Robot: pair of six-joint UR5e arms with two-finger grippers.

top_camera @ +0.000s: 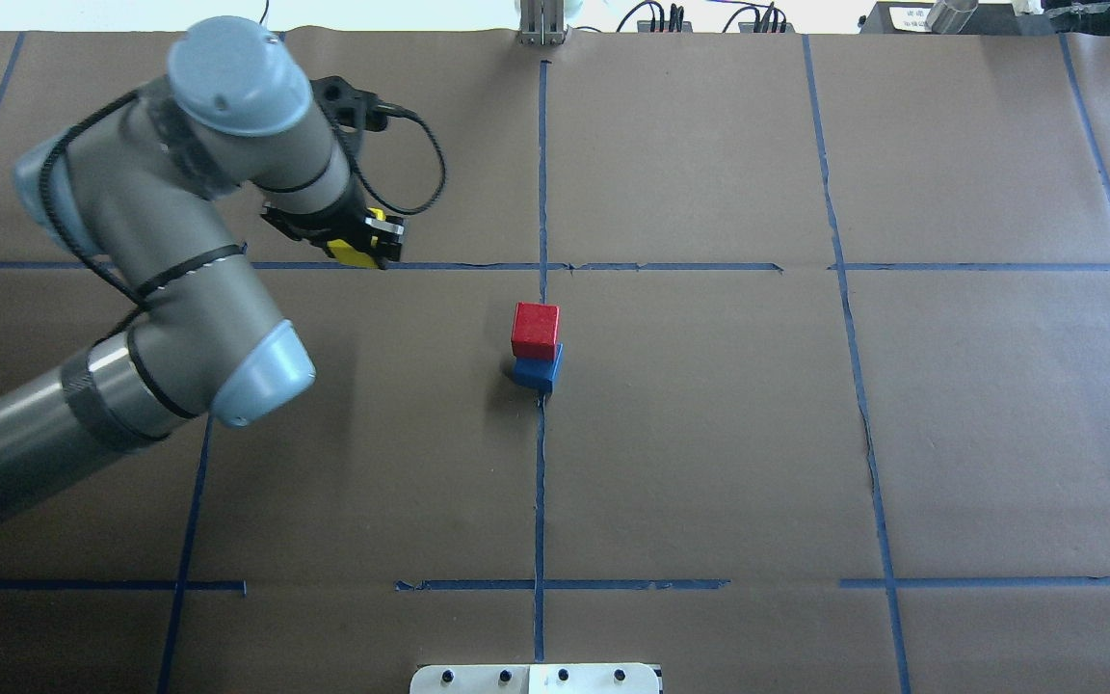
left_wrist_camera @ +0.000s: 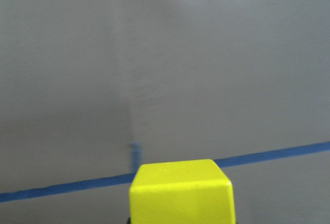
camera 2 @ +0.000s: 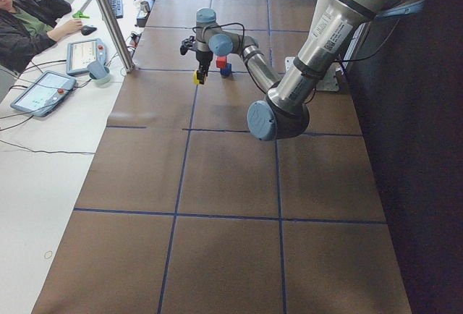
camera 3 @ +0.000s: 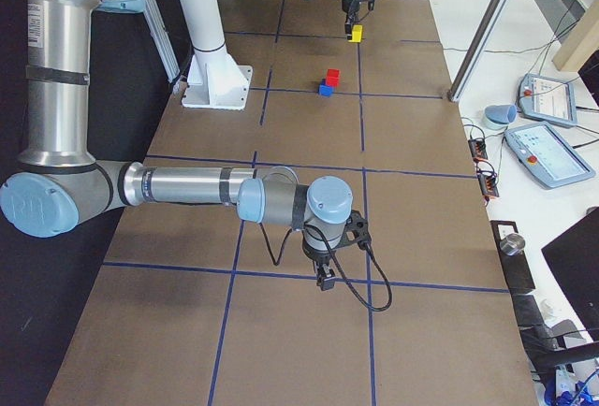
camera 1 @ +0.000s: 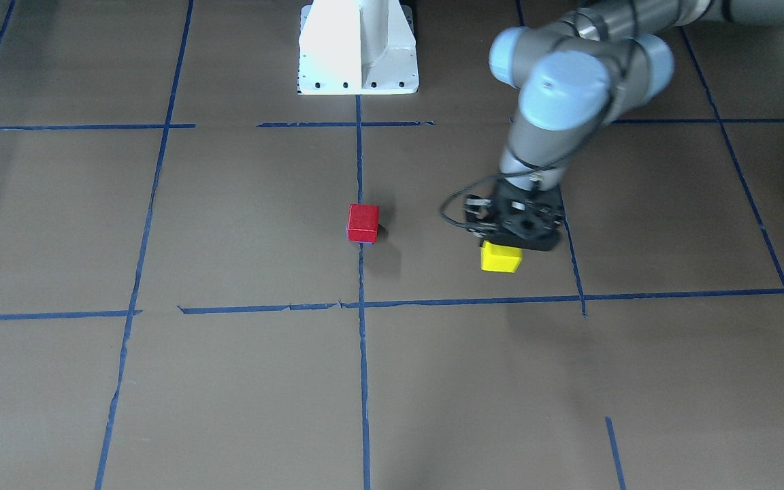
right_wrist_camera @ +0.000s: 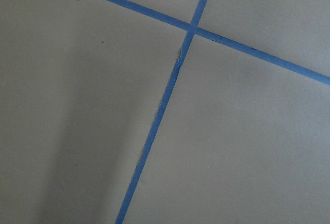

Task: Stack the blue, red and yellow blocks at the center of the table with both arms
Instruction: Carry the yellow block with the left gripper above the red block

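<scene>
The red block (top_camera: 536,330) sits on the blue block (top_camera: 538,371) at the table's (top_camera: 709,434) centre, on the middle tape line. From the front the red block (camera 1: 363,222) hides nearly all of the blue one. My left gripper (top_camera: 367,246) is shut on the yellow block (top_camera: 355,251), holding it to the left of the stack. In the left wrist view the yellow block (left_wrist_camera: 180,193) fills the bottom edge over a tape line. My right gripper (camera 3: 324,284) hangs low over the table far to the right of the stack. I cannot tell whether it is open or shut.
The white pedestal (camera 1: 358,47) stands at the robot's side of the table. A person (camera 2: 22,17) sits at a side desk with tablets (camera 2: 43,90). Another tablet (camera 3: 547,144) lies on that desk, and a metal post (camera 2: 108,17) rises at the table's edge.
</scene>
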